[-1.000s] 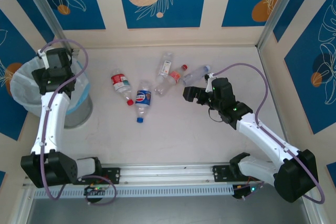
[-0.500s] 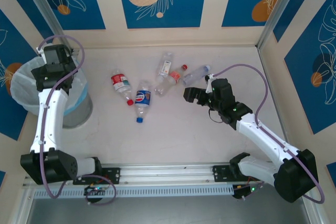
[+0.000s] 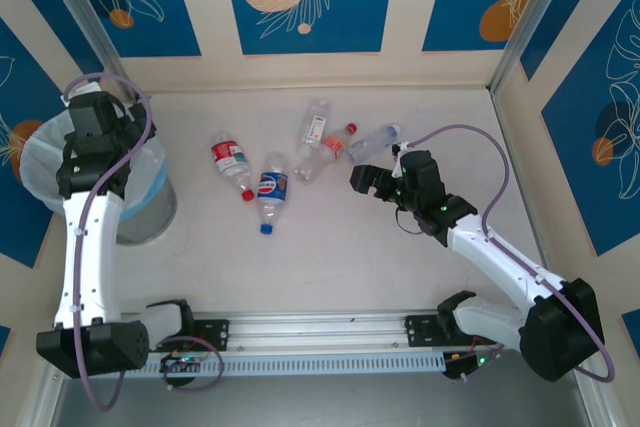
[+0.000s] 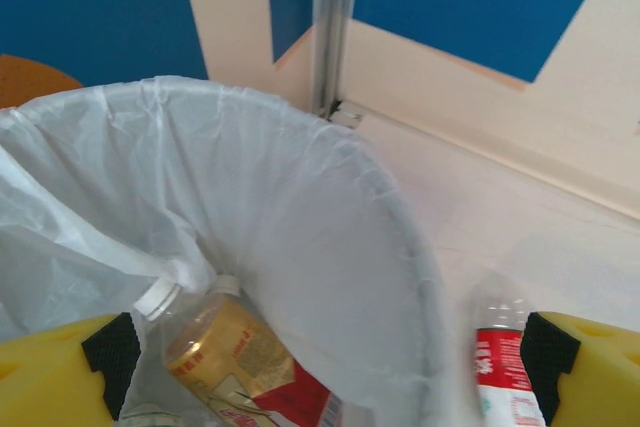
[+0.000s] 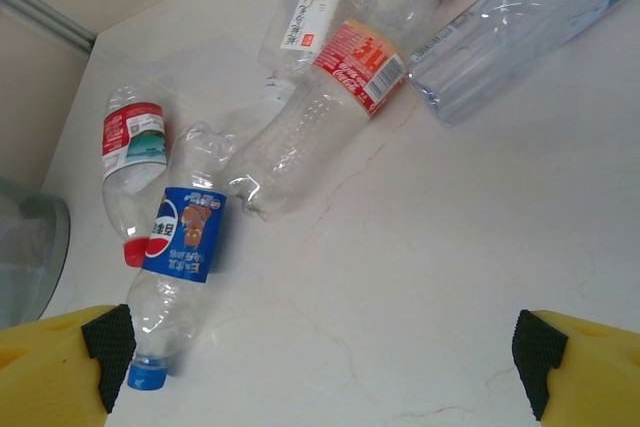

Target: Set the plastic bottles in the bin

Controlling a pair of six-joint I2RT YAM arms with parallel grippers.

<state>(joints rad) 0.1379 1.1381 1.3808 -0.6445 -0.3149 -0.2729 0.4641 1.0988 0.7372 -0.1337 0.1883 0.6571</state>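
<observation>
You're holding both sets of jaws wide apart and empty. Your left gripper (image 4: 330, 352) is hovering over the bin (image 4: 340, 162), where an amber bottle (image 4: 215, 342), possibly more, is lying. Five bottles (image 3: 272, 187) are lying on the table (image 3: 330, 247) beside your right gripper (image 5: 325, 347).

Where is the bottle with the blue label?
In the top view, the blue-label bottle lies on the table left of centre, its blue cap pointing to the near edge, just right of the leftmost bottle.
</observation>
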